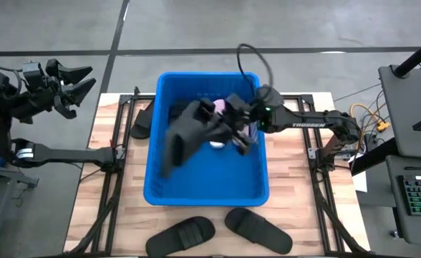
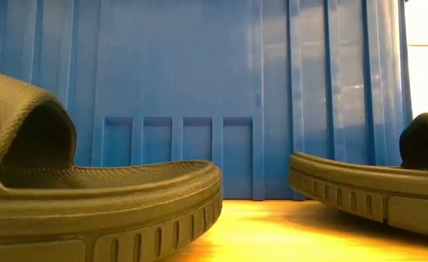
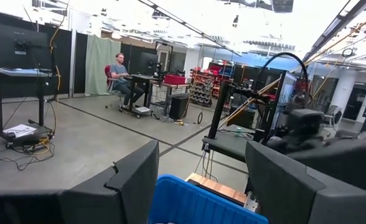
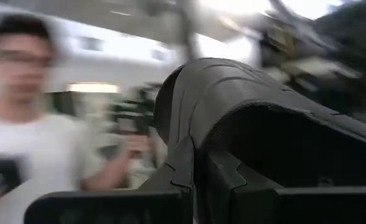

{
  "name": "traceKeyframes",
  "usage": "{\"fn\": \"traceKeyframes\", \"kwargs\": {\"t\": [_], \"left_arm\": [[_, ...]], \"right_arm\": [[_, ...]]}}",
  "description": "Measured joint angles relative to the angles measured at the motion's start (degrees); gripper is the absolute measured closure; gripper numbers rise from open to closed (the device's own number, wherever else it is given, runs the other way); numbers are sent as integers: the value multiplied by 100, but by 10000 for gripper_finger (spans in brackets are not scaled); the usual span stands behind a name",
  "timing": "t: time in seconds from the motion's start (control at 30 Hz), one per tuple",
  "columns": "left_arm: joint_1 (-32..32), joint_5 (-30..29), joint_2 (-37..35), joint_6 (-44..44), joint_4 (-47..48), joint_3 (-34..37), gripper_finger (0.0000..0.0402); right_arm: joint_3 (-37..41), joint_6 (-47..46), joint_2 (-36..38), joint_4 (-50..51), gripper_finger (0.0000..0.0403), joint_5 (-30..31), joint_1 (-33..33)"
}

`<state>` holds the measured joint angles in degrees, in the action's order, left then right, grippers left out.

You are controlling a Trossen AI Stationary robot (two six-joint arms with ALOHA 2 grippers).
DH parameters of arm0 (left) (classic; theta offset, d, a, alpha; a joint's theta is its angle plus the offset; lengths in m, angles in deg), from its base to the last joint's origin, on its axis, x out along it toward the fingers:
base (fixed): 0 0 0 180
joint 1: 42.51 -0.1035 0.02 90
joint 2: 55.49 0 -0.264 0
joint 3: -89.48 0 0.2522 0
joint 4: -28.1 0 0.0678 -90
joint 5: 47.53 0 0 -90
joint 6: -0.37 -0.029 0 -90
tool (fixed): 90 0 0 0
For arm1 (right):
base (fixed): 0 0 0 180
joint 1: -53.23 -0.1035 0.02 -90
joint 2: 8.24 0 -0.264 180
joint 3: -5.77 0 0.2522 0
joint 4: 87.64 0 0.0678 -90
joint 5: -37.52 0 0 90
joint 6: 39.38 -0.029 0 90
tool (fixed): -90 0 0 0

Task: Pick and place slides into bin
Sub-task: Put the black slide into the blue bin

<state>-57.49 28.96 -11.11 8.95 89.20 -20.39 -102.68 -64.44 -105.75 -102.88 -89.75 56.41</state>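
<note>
On the wooden table (image 1: 289, 215), the right gripper (image 1: 228, 125) pinches a black slide (image 1: 185, 136) tight, holding it over the blue bin (image 1: 207, 193). Two more black slides (image 1: 221, 229) lie on the table just in front of the bin. The left gripper (image 1: 78, 80) hovers off the table's left side, fingers spread, empty.

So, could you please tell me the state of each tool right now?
Left tool: open, empty, raised off the table's left edge.
Right tool: shut on a black slide, over the bin.
</note>
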Motion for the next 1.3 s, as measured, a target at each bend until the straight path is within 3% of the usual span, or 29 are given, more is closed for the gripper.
{"fn": "traceKeyframes", "kwargs": {"t": [0.2, 0.33, 0.47, 0.77, 1.0, 1.3], "left_arm": [[0, 0, 0, -52, 1, 0, 176], [0, 0, 0, -146, 0, 0, 176], [2, 0, 0, -146, 0, 0, 176], [2, 0, 15, -146, -13, 0, 176], [2, -2, 11, -146, -15, 0, 176], [2, -28, 69, -144, -12, 0, 176]], "right_arm": [[-673, 170, -2, 3031, 391, 1674, -2], [-1162, -200, -2, 5129, 391, 3104, -11], [-1423, -457, -3, 6289, 391, 3875, 6], [-1465, -518, -2, 6558, 391, 3866, -9], [-1072, -1318, -2, 6561, 391, 3812, -13], [-389, -2106, -44, 6028, 391, 3224, 25]]}}
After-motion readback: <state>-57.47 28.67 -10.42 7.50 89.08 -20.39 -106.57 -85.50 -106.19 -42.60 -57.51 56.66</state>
